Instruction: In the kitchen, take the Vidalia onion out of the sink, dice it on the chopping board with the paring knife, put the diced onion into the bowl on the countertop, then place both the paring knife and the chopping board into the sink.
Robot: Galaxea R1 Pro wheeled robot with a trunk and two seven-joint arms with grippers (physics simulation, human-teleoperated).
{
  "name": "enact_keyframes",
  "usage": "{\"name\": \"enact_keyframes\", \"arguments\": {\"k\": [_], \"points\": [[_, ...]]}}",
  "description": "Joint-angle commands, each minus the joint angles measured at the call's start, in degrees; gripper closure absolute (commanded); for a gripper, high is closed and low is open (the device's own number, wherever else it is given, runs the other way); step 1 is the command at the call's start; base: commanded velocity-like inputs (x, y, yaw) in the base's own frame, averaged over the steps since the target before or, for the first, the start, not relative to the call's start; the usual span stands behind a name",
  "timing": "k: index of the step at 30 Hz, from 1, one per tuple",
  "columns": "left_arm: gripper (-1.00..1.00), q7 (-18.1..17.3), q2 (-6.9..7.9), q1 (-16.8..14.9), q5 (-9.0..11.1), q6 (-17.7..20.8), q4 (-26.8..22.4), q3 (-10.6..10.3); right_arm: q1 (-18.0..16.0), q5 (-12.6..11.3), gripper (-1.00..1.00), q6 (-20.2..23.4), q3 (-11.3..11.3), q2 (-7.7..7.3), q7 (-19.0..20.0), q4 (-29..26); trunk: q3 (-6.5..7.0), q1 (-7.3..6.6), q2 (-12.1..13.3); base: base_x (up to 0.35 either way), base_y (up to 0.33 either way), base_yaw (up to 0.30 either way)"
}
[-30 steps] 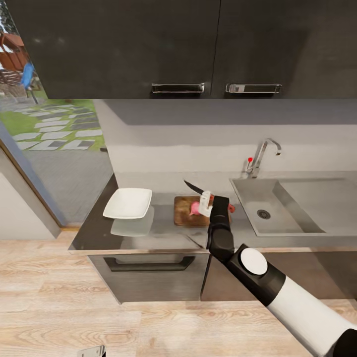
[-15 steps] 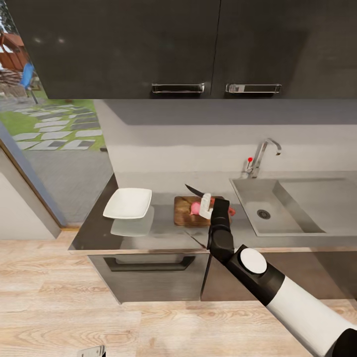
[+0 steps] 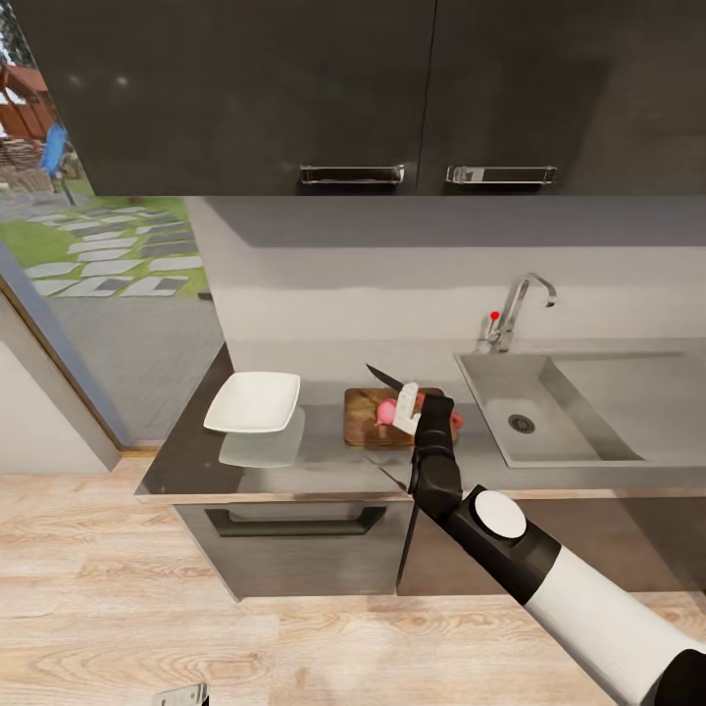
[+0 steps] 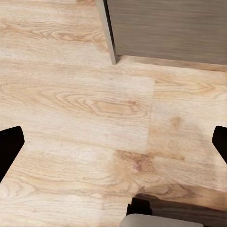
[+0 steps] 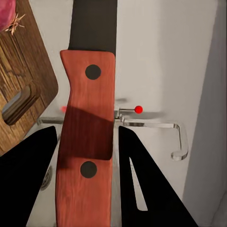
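On one chopping board (image 3: 367,418): one Vidalia onion (image 3: 388,412), one paring knife (image 3: 390,377) above.

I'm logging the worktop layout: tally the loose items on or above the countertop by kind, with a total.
Bowl: 1, the white square bowl.
Chopping board: 1, the chopping board.
Onion: 1, the Vidalia onion on the board.
Knife: 1, the paring knife, held in the right gripper over the board.
Total: 4

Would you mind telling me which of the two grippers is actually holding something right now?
The right gripper: its jaws clamp the paring knife by its red-orange handle above the chopping board. The left gripper hangs open over bare floor.
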Motion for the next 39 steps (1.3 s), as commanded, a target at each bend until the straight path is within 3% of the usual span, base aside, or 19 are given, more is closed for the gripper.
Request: {"name": "enact_keyframes", "arguments": {"k": [1, 18, 30, 39], "points": [[-1.0, 0.33, 0.02, -0.12, -0.42, -0.4, 0.24, 0.16, -0.1, 0.61, 1.0, 0.3, 0.18, -0.03, 0.43, -0.07, -0.11, 0.04, -0.12, 0.0, 0.0, 0.0], [-1.0, 0.33, 0.02, -0.12, -0.42, -0.4, 0.24, 0.15, -0.1, -0.64, 1.0, 0.22, 0.82, 0.17, 0.26, 2.87, -0.11, 0.04, -0.12, 0.0, 0.0, 0.0], [-1.0, 0.33, 0.02, -0.12, -0.42, -0.4, 0.26, 0.12, -0.1, -0.67, 1.0, 0.11, 1.42, 1.94, 0.33, 6.1, -0.11, 0.04, -0.12, 0.0, 0.0, 0.0], [-1.0, 0.33, 0.02, -0.12, -0.42, -0.4, 0.25, 0.08, -0.1, -0.67, 1.0, -0.54, 1.49, 2.34, 0.27, 7.66, -0.11, 0.04, -0.12, 0.0, 0.0, 0.0]]}}
